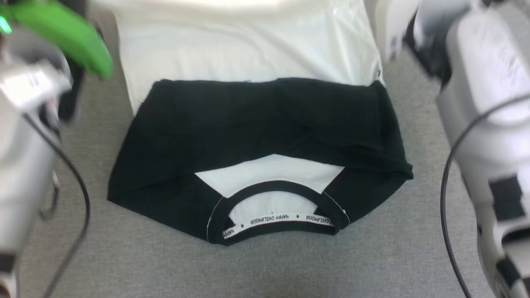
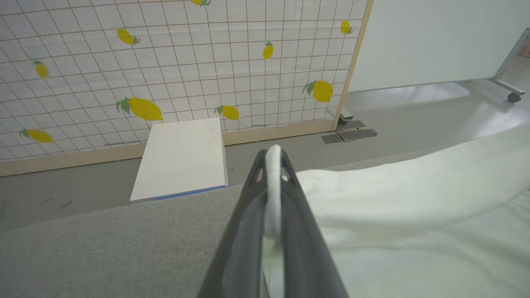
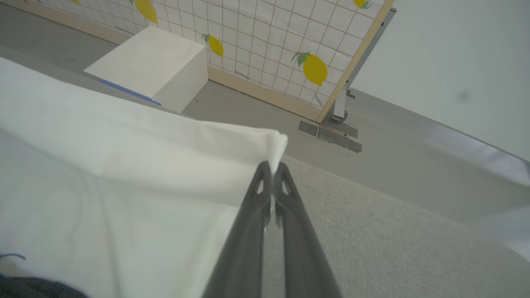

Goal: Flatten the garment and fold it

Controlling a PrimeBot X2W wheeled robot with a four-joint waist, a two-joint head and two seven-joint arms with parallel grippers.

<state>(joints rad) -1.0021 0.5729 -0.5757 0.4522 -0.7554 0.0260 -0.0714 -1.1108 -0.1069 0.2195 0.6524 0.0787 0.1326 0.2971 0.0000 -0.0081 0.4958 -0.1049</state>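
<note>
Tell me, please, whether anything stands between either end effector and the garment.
Nothing visible does: the left end effector and the right end effector are each shut directly on the white edge of the garment, with cloth pinched between the fingers.

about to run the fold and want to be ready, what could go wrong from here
1. The right end effector pinches only the very tip of the shirt corner, so the cloth could slip out mid-fold.
2. The left end effector holds a thicker bunch of cloth, so the two sides may travel unevenly and the fold may land skewed.
3. The black sleeves lie loosely folded in; cloth dragged across them might pull them askew.
</note>
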